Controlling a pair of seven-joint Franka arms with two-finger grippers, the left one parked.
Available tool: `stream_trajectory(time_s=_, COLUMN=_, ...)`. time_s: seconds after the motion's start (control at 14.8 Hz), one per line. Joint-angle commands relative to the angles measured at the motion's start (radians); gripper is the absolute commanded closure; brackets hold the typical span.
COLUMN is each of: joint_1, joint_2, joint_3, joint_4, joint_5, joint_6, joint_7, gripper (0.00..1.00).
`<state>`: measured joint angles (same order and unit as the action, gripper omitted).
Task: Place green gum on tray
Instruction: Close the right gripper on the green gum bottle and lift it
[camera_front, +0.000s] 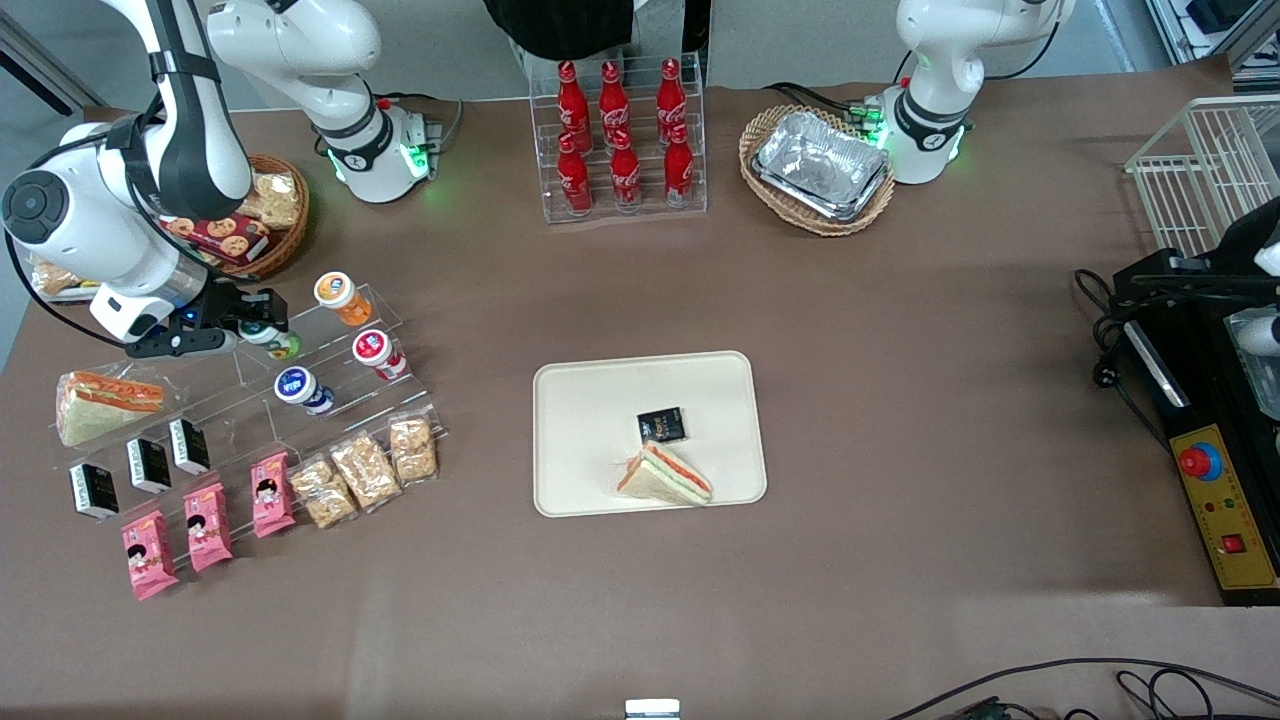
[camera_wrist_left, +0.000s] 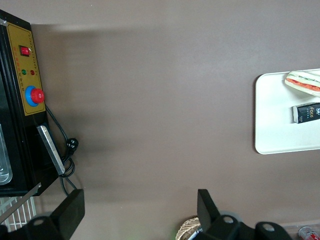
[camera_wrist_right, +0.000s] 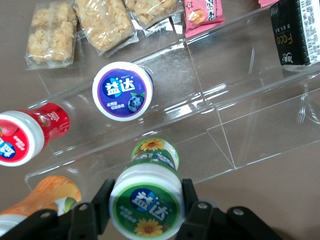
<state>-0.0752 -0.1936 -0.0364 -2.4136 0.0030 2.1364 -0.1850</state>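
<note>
My right gripper (camera_front: 262, 328) is shut on the green gum (camera_wrist_right: 146, 201), a small bottle with a green label and a white cap with a sunflower mark. Its fingers (camera_wrist_right: 103, 199) press both sides of the cap. In the front view the green gum (camera_front: 272, 340) sits at the upper step of the clear acrylic stand (camera_front: 330, 390), toward the working arm's end of the table. The cream tray (camera_front: 590, 420) lies at the table's middle, holding a sandwich (camera_front: 664, 476) and a small black packet (camera_front: 661, 425).
On the stand are the orange (camera_front: 341, 296), red (camera_front: 378, 353) and blue (camera_front: 303, 389) bottles, with snack bars, pink packets and black packets nearer the front camera. A cola rack (camera_front: 620, 140), foil tray in a wicker basket (camera_front: 818, 168) and a control box (camera_front: 1215, 500) stand around.
</note>
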Motion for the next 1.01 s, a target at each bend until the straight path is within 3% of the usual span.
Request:
stream_trajectory(time_s=0.0, joint_1=-0.006, joint_2=0.011, joint_3=0.001, joint_4=-0.009, joint_5=-0.018, joint_6=0.036, joint_7=0.002, gripper=1.00)
stream_trajectory(time_s=0.27, joint_1=-0.005, joint_2=-0.030, joint_3=0.001, joint_4=0.042, joint_5=-0.021, joint_6=-0.004, joint_7=-0.002, gripper=1.00)
stream_trajectory(time_s=0.54, joint_1=0.008, joint_2=-0.035, joint_3=0.009, joint_4=0.365, joint_5=-0.020, joint_6=-0.423, joint_7=0.006, gripper=1.00)
stream_trajectory(time_s=0.74, joint_1=0.008, joint_2=-0.033, joint_3=0.114, joint_4=0.537, joint_5=-0.015, joint_6=-0.614, joint_7=0.125, gripper=1.00)
stream_trajectory(time_s=0.94, joint_1=0.012, joint_2=-0.026, joint_3=0.294, joint_4=0.640, joint_5=0.006, joint_6=-0.713, joint_7=0.365, gripper=1.00)
